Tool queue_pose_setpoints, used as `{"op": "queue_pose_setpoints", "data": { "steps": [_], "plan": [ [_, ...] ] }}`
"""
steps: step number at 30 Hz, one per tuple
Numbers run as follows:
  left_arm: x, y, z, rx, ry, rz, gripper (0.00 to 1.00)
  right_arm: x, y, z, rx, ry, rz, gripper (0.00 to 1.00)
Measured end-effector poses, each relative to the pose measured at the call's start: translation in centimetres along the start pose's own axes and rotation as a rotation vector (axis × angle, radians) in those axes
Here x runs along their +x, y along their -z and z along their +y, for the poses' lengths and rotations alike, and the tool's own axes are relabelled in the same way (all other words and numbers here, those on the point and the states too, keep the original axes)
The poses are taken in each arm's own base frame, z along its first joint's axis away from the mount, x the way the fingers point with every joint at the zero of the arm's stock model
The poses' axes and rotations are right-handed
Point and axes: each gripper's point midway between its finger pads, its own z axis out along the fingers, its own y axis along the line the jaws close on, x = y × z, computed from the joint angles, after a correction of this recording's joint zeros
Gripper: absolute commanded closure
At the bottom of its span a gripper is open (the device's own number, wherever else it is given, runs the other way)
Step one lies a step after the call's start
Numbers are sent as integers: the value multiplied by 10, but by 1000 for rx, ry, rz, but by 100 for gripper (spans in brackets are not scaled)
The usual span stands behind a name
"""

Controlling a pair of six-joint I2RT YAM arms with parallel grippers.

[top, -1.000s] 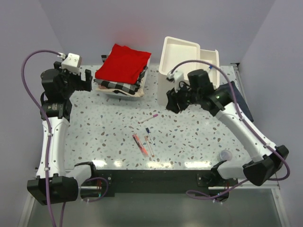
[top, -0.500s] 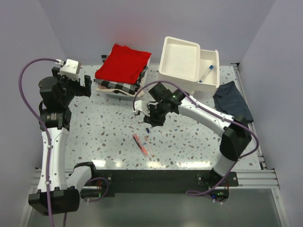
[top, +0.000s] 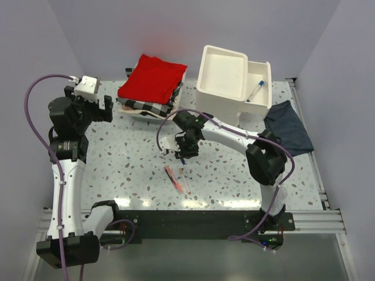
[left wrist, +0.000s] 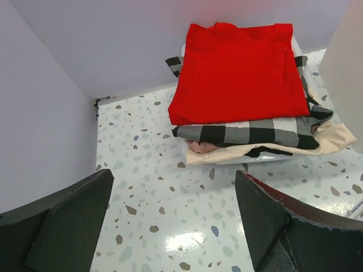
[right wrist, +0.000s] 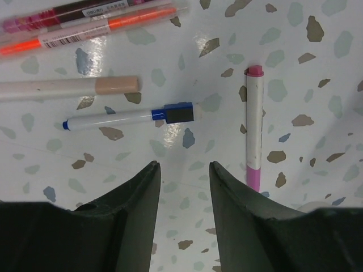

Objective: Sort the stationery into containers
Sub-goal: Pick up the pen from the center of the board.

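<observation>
My right gripper (top: 184,150) is open and empty, low over loose pens at the table's middle. In the right wrist view its tips (right wrist: 184,167) are just short of a white pen with a blue cap (right wrist: 130,116). A white pen with a pink cap (right wrist: 254,124) lies to the right. A beige stick (right wrist: 68,87) and an orange-red marker (right wrist: 96,32) lie beyond; the marker also shows from above (top: 171,177). The white drawer unit (top: 221,73) stands at the back, one drawer pulled out with a blue-capped pen (top: 255,92) in it. My left gripper (left wrist: 173,175) is open and empty.
A stack of red and checked folded cloths (top: 151,85) lies at the back, left of the drawer unit, and shows in the left wrist view (left wrist: 244,73). A dark blue-grey cloth (top: 288,126) lies at the right edge. A wall runs along the left (left wrist: 39,130).
My right arm has swung left from in front of the drawer unit and come down over the pens. My left arm has shifted only slightly.
</observation>
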Motion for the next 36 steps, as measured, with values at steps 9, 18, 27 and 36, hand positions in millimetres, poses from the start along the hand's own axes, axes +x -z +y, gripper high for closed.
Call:
{"op": "queue_pose_setpoints", "data": {
  "steps": [9, 18, 27, 36],
  "plan": [
    [14, -1, 5, -14, 13, 34, 6, 5, -26, -25, -10, 44, 22, 57],
    [25, -6, 8, -19, 25, 67, 6, 17, -39, -58, 14, 57, 31, 59],
    [38, -16, 9, -11, 37, 106, 6, 32, -50, -52, -35, 62, 78, 84],
    [42, -26, 10, -3, 47, 129, 6, 32, -47, -49, -36, 21, 87, 100]
  ]
}}
